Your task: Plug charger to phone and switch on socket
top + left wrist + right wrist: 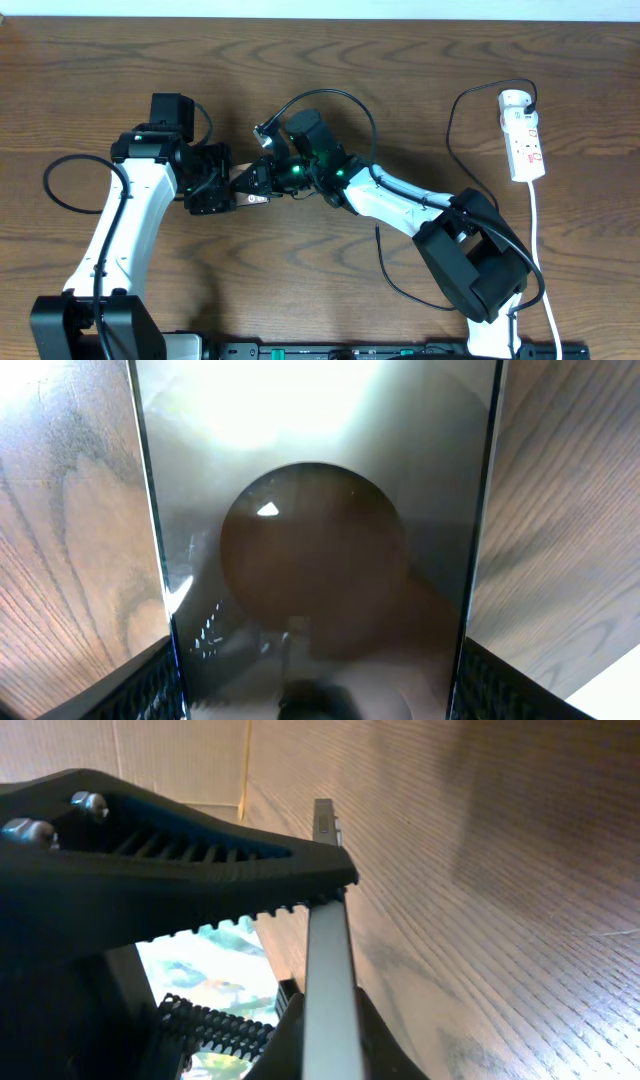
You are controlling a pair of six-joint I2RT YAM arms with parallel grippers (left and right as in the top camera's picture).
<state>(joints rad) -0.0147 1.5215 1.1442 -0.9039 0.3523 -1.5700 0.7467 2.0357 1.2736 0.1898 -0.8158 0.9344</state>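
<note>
The phone (250,190), a bronze-brown slab, is held above the wooden table between both arms. My left gripper (230,190) is shut across its width. In the left wrist view its glossy face (320,510) fills the span between the fingers (150,685). My right gripper (272,175) meets the phone's right end. In the right wrist view the toothed jaws (335,945) are shut against the phone's thin grey edge (328,980). The charger's black cable (450,130) runs from the white socket (522,135) at far right. A small pale tip (263,130) ends a black loop behind the right gripper.
The socket's white cord (540,250) runs down the right side toward the front edge. The right arm's base (480,260) stands at front right, the left arm's (95,320) at front left. Black arm cables curl beside both.
</note>
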